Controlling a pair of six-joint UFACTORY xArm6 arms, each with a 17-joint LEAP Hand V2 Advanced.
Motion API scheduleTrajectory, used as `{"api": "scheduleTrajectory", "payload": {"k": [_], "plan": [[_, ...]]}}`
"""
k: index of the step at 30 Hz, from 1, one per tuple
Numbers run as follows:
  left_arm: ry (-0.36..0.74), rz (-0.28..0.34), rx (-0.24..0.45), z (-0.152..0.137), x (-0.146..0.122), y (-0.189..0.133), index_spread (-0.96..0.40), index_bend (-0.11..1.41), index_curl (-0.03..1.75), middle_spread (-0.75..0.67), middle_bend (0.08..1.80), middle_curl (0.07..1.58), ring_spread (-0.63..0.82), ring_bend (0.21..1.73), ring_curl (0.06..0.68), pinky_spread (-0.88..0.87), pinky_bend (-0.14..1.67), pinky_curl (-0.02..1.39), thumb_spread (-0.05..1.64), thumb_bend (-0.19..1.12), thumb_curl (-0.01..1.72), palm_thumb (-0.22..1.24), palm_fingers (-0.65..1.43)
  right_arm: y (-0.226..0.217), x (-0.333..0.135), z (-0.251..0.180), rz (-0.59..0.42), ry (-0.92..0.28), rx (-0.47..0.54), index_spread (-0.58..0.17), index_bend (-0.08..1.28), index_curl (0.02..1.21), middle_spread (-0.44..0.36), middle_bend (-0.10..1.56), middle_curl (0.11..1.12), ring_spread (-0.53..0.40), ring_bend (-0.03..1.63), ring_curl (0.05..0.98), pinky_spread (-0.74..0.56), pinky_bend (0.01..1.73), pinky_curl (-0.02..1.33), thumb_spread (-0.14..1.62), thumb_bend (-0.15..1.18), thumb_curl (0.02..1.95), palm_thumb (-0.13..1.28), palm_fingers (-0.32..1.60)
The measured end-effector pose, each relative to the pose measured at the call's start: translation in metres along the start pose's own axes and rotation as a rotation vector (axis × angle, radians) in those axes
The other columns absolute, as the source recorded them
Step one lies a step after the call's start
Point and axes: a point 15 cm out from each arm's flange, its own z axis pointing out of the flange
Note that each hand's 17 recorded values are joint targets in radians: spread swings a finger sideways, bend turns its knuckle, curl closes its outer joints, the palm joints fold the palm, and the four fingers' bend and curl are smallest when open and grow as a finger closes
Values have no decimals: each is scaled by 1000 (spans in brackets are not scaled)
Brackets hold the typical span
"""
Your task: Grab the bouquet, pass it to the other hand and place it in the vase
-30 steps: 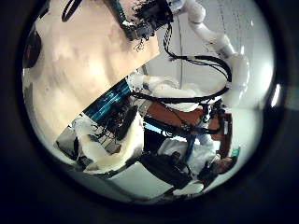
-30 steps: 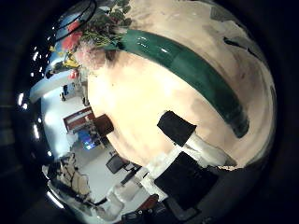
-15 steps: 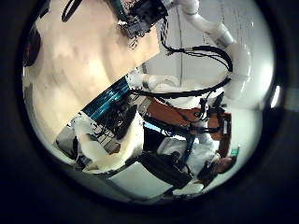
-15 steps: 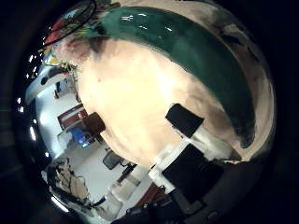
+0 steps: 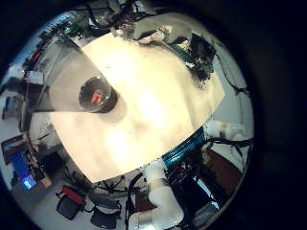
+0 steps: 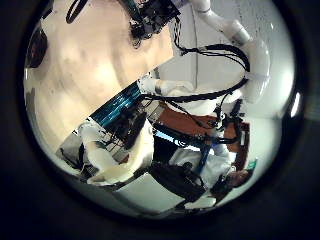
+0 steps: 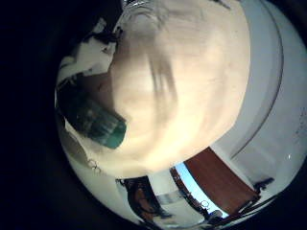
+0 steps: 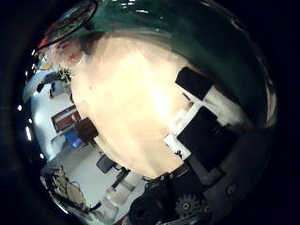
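Bouquet (image 8: 67, 49) now fills more of the right palm view: right robot hand (image 8: 208, 122) has closed in, fingers open, not gripping; left robot hand's fingers can't be judged.

A pale tan tabletop (image 5: 158, 110) with faint darker mottling carries a smoky grey, see-through vase (image 5: 72, 77). The vase darkens to black at one end, around a spot of red. The bouquet's wrap (image 8: 169, 17) is deep glossy green (teal where its ribbed end (image 7: 101, 125) shows), and its blooms (image 8: 66, 49) are pink, red and yellow. The right hand (image 8: 202, 131) is black and white. The left hand (image 6: 120, 165) is creamy white.
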Motion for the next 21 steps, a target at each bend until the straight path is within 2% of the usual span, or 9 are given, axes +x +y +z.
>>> {"api": "scheduleTrajectory", "payload": {"k": [2, 4, 5, 8, 9, 14, 21], "plan": [[1, -2, -3, 1, 0, 0, 12, 185, 366, 389, 184, 300, 593, 435, 205, 639, 332, 161, 1142, -20, 315, 348, 106, 0, 0, 0, -1, 1, 0, -282, 258, 435, -171, 819, 537, -260, 1218, 314, -293, 1254, 7, 979, -15, 470, 796, 961], [2, -3, -4, 1, -1, -1, 12, 184, 367, 388, 184, 300, 594, 435, 204, 639, 332, 161, 1142, -20, 315, 348, 106, 0, 1, 0, -2, 3, 0, -307, 287, 447, -184, 836, 545, -265, 1207, 316, -341, 1244, 11, 976, -13, 473, 809, 1044], [3, -3, -5, 1, -1, 0, 12, 184, 367, 388, 184, 299, 594, 435, 204, 639, 332, 161, 1142, -20, 315, 348, 106, 0, 1, 0, -2, 3, 0, -347, 426, 520, -193, 891, 575, -258, 1197, 342, -400, 1231, 40, 970, -11, 482, 835, 1244], [1, -4, -2, 0, 0, 1, 12, 185, 369, 390, 183, 299, 594, 435, 203, 639, 331, 161, 1142, -20, 315, 348, 107, -1, 3, -2, -7, 6, 4, -364, 601, 602, -193, 964, 611, -238, 1212, 372, -400, 1259, 83, 961, -15, 491, 856, 1331], [1, -4, -1, -1, 1, 1, 12, 185, 369, 388, 184, 299, 594, 435, 203, 639, 331, 161, 1142, -20, 315, 348, 107, -1, 4, -3, -8, 6, 9, -366, 695, 645, -187, 1005, 633, -227, 1239, 392, -382, 1292, 111, 960, -12, 498, 872, 1332], [1, -2, 8, -3, 2, 0, 13, 183, 370, 384, 184, 299, 593, 437, 203, 639, 330, 160, 1140, -21, 314, 346, 108, -11, 11, -21, -4, -7, 77, -346, 931, 776, -177, 1146, 706, -208, 1336, 457, -299, 1430, 206, 950, 3, 532, 949, 1265], [1, -11, 6, -3, 3, 0, 12, 185, 372, 383, 185, 299, 592, 435, 203, 638, 330, 163, 1138, -21, 313, 346, 112, -14, 41, -61, 27, -47, 170, -294, 1078, 853, -156, 1274, 759, -195, 1422, 526, -233, 1521, 291, 944, 67, 630, 1120, 1194]]}}
